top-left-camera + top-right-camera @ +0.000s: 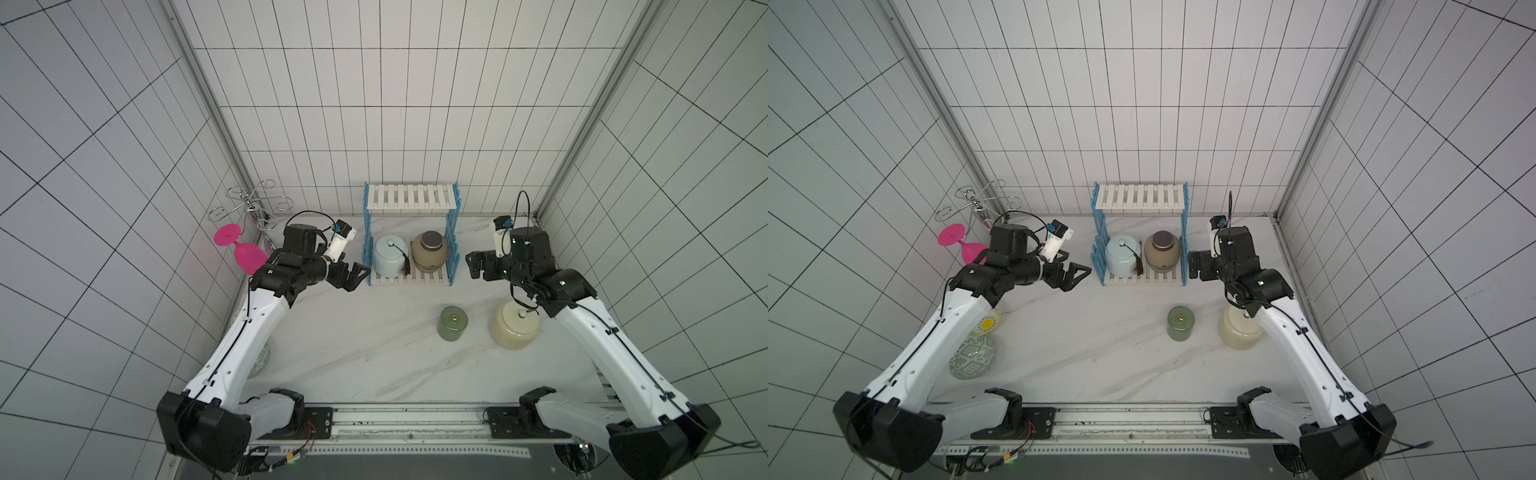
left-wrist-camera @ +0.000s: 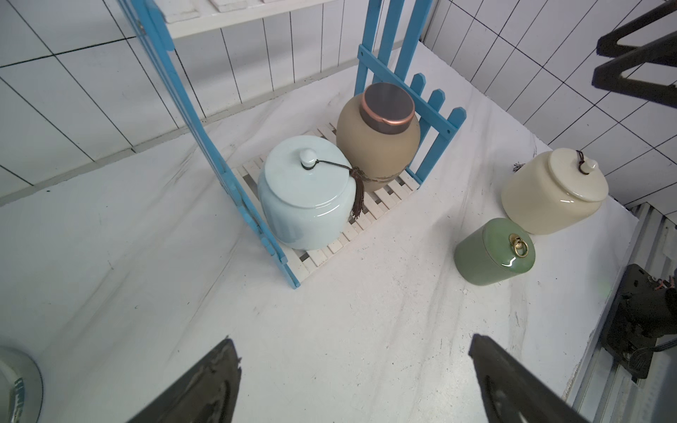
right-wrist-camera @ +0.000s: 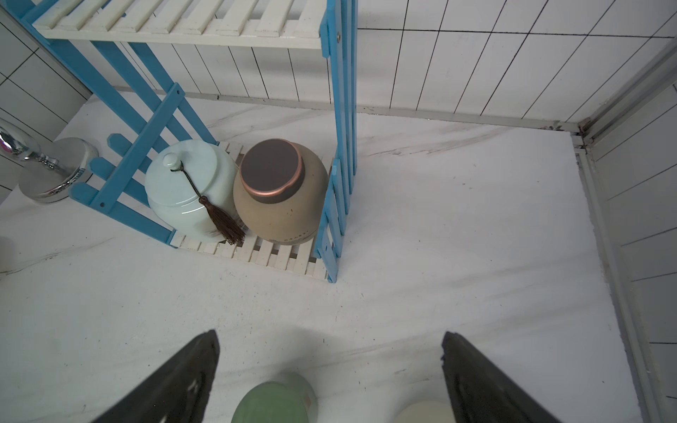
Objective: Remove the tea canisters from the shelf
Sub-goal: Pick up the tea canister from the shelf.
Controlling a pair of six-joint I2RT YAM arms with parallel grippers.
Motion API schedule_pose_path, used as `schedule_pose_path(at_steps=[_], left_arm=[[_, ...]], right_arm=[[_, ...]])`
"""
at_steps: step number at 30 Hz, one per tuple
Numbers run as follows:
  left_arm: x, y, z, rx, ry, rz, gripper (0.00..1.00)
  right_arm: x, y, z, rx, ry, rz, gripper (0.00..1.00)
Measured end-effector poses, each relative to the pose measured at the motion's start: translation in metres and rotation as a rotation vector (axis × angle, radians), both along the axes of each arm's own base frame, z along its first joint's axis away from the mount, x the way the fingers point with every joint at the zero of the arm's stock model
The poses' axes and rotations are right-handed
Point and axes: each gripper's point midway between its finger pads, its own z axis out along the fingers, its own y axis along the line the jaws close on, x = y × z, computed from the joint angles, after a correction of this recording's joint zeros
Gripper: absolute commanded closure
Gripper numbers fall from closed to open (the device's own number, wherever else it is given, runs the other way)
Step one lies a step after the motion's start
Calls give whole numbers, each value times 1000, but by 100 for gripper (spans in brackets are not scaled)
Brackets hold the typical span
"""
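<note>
Standing at the back wall, the 2-tier rack of white slatted boards and blue picket-fence sides (image 1: 409, 201) has a bare upper board and 2 jars side by side on its lower one. The large round cream ceramic jar (image 1: 515, 330) already sits on the white marble table (image 1: 353, 353), partly under the right arm.

On the lower board, the tan-brown matte jar with a dark flat lid (image 1: 429, 251) looks heavy but grippy. I would take it by the belly, since the lid may be loose. The glossy pale-blue ceramic jar with a dark tassel (image 1: 388, 257) is probably slippery and brittle, so grip it below the lid, clear of the tassel. The small sage-green glazed cylinder (image 1: 452, 324) stands on the table near the cream jar.

The left gripper (image 1: 359, 280) slants down toward the rack's left side, jaws wide and empty. The right gripper (image 1: 473, 266) mirrors it outside the right side, equally wide and empty.
</note>
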Motion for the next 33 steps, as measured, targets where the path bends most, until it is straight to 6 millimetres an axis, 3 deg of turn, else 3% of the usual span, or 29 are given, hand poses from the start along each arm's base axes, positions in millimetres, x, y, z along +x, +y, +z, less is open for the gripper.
schedule_pose_path(at_steps=[9,14,22,33], left_arm=[[-4,29,-17,-30,8,70,1],[-20,35,-28,-69,20,37,1],[-41,36,-34,-144,18,-37,1],[-50,33,-40,-155,1,-100,1]], right_arm=[[24,46,0,-27,46,78,2],[39,63,-11,-51,85,94,2],[60,80,-24,-74,131,93,2],[91,96,-50,-131,168,66,2]])
